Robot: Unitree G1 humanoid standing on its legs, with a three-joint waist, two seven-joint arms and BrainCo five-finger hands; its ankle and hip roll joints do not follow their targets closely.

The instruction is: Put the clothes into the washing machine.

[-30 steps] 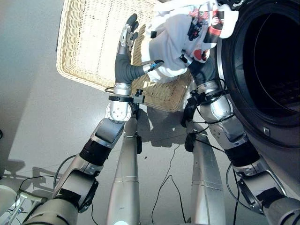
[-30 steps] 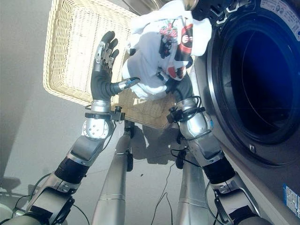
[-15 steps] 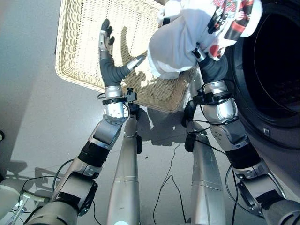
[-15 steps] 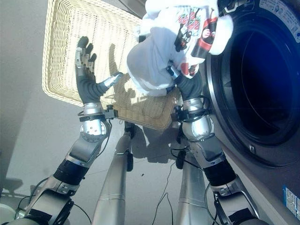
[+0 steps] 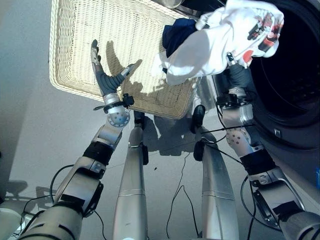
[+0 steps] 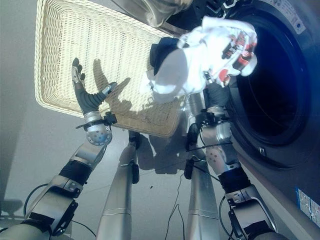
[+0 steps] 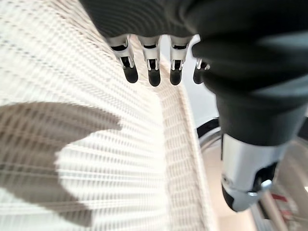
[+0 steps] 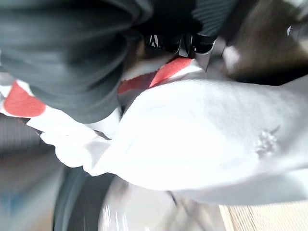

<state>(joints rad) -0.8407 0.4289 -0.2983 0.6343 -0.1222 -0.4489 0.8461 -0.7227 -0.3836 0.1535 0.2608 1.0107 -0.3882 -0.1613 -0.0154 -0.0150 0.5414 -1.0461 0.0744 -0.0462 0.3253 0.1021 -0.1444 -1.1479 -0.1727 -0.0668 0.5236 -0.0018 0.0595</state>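
Since a second ago: right hand [image 8: 72,62] has carried the white garment [image 5: 220,42] rightwards, from over the wicker basket [image 5: 75,45] to the rim of the washing machine [image 5: 295,75] opening; left hand [image 5: 102,75] has drawn away leftwards, thumb no longer touching the cloth. Right hand is buried under the bundle, so I cannot tell how its fingers sit; forearm rises from below. Garment: white with red and black print, hanging bunched, partly across the dark drum mouth, partly over the basket's right edge. Dark blue cloth [image 5: 177,32] shows at the bundle's left side, above the basket. Left hand is held wide, fingers [image 7: 153,72] straight, thumb apart, above the basket weave, holding nothing
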